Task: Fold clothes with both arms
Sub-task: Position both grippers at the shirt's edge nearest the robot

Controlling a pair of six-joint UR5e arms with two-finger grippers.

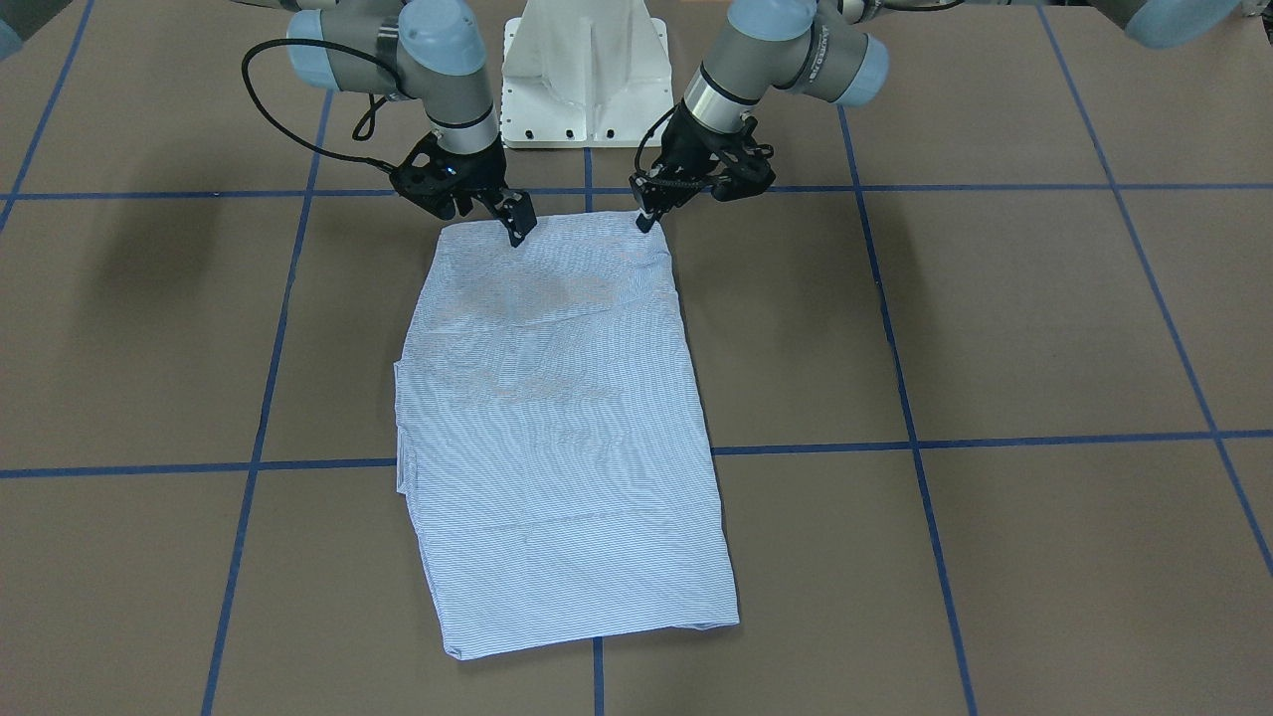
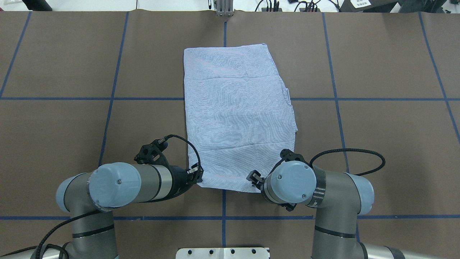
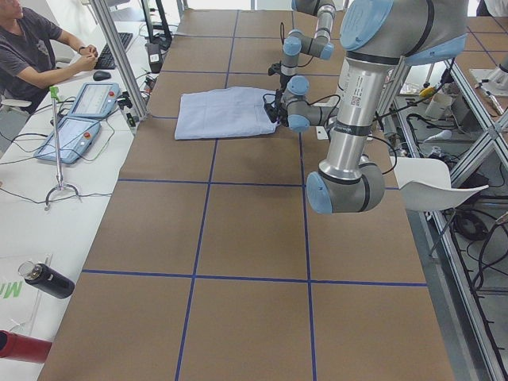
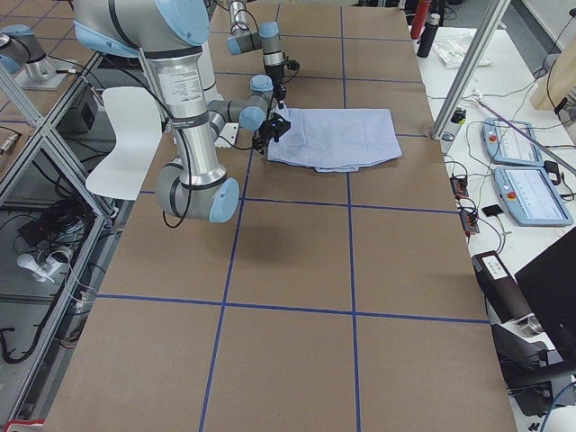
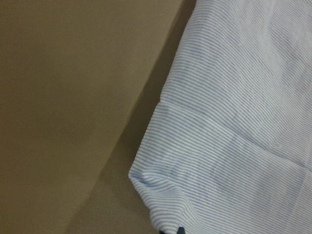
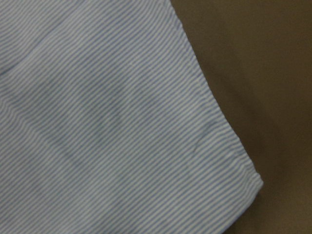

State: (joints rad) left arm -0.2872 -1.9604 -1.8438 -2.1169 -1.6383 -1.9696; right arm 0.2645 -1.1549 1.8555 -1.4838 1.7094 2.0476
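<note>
The light blue striped shirt (image 1: 557, 428) (image 2: 237, 115) lies flat on the brown table, folded into a long rectangle that runs away from the robot. My left gripper (image 1: 646, 221) (image 2: 197, 175) is at the shirt's near left corner. In the left wrist view that corner (image 5: 161, 195) is bunched against a dark fingertip, so the gripper looks shut on it. My right gripper (image 1: 517, 231) (image 2: 253, 178) sits on the near edge, inward from the right corner, and is wide open. The right wrist view shows only a shirt corner (image 6: 243, 175), no fingers. Collar, label and buttons are hidden.
The white pedestal base (image 1: 585, 80) stands just behind both grippers. Blue tape lines (image 1: 995, 438) grid the table. An operator (image 3: 32, 48) sits at a side bench with control tablets (image 3: 79, 119). A black bottle (image 3: 44, 279) lies beside the table.
</note>
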